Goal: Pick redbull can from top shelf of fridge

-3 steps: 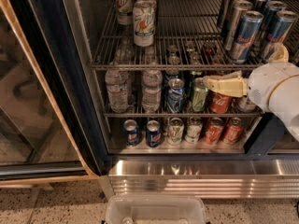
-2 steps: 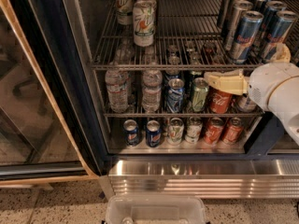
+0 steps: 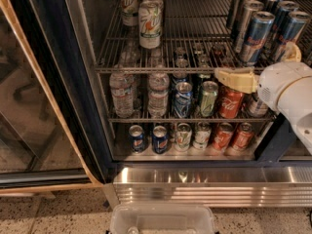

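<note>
Redbull can (image 3: 257, 37): stood upright at the front of its row, upper right, so reachable first.
End effector (image 3: 236, 79): centre right, before the top shelf (image 3: 195, 68); grip state open.

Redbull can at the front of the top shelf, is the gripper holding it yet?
No, the redbull can stands on the top shelf, and the gripper sits open just before it.
</note>
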Controlling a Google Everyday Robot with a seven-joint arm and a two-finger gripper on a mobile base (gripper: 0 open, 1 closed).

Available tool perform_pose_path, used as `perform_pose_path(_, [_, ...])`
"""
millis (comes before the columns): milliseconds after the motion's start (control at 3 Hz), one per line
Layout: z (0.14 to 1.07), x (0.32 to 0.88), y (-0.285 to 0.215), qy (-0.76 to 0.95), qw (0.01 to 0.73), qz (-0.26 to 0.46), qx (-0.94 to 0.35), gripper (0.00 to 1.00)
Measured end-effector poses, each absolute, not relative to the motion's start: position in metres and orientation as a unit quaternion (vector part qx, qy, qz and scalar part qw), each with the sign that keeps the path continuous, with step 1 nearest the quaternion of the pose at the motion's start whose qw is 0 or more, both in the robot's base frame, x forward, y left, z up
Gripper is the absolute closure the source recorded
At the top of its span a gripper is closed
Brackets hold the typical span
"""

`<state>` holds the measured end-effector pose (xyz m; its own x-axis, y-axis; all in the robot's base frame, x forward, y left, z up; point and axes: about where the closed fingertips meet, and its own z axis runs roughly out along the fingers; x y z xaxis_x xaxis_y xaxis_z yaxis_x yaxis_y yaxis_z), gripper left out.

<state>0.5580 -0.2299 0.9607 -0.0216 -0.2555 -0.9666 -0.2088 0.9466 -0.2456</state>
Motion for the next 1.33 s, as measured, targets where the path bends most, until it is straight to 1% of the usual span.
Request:
perform_pose_path(333, [0.960, 0.567, -0.227, 0.712, 0.682, -0.010, -0.165, 0.12])
perform_pose_path(667, [0.956, 0.578, -0.225, 0.712, 0.682, -0.006, -0.168, 0.11])
perform_pose_path(1333, [0.952, 0.593, -0.235, 0.713, 0.681, -0.026, -0.165, 0.11])
